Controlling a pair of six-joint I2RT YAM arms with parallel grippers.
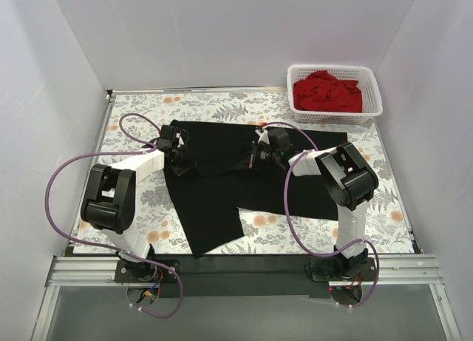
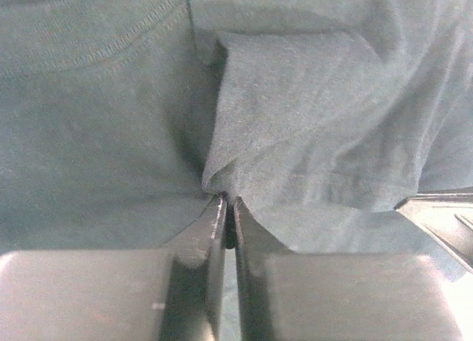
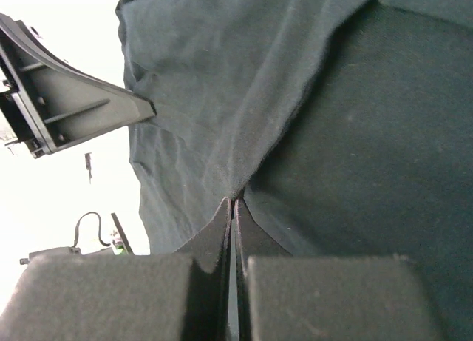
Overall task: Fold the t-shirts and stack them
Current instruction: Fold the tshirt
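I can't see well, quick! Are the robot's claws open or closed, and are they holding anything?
Left claw: closed, pinching the black t-shirt.
Right claw: closed, pinching the same black t-shirt.

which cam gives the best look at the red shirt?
Top external. It's the only view with the red shirt, bunched up inside the white basket at the table's far right corner. Both wrist views show none of it, only close-up black shirt cloth.
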